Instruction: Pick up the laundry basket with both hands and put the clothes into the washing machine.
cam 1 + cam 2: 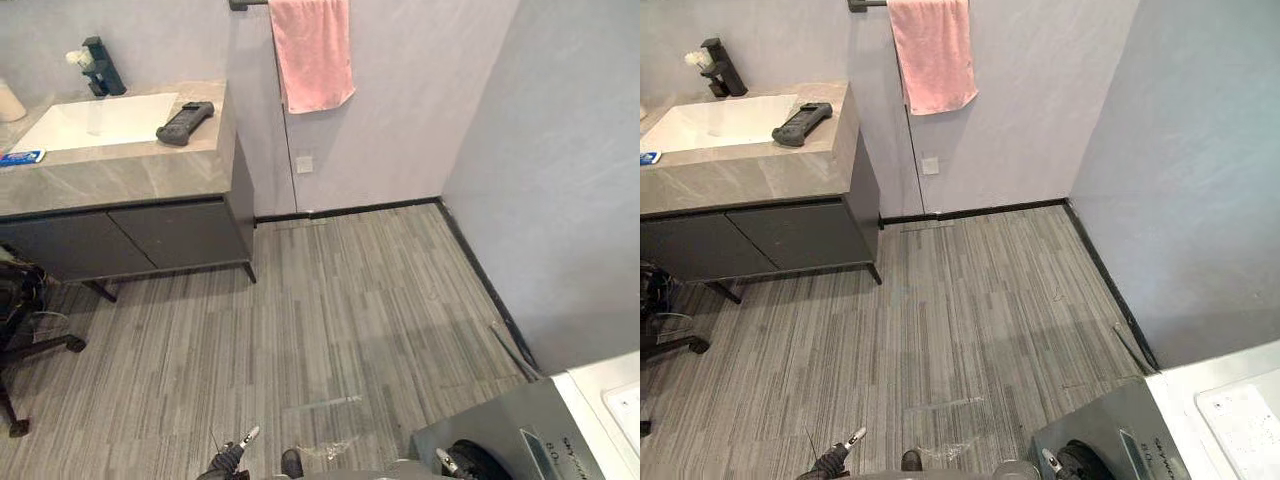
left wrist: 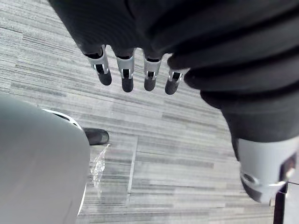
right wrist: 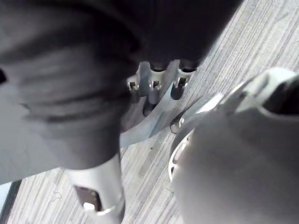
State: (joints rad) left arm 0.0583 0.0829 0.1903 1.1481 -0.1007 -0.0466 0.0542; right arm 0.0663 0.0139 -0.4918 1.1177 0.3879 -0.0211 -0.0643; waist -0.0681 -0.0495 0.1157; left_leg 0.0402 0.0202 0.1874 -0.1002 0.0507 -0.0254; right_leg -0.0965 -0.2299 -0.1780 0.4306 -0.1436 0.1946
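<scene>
Washing machine [image 1: 530,425] fills the lower right corner of the left eye view, white top, grey front. Left hand [image 1: 235,452] pokes in low, apart from the washing machine with bare floor [image 1: 350,320] between. Right hand [image 1: 445,461] shows against the washing machine's grey front; touching or not, we cannot tell. Well apart from the washing machine, across the floor, stand a vanity [image 1: 120,190] and a pink towel [image 1: 312,55] hung on the wall. Where the laundry basket stands we cannot tell, same for the clothes.

Right eye view: same layout, both hands low and the right one nearer the washing machine.

Left wrist view: fingers [image 2: 127,74] hang straight, a little spread, nothing in them. Past them is floor with a clear plastic scrap [image 2: 98,163].

Right wrist view: fingers [image 3: 153,86] lie roughly straight, side by side, holding nothing. Blurred grey shapes sit close by (we cannot say what they are).

Handling, our guess: the laundry basket should be light but bulky, rim stiff, load soft and apt to shift or spill. We'd take opposite rim edges or handles, one hand each, fingers curled under, and keep it level on the way to the washing machine.
</scene>
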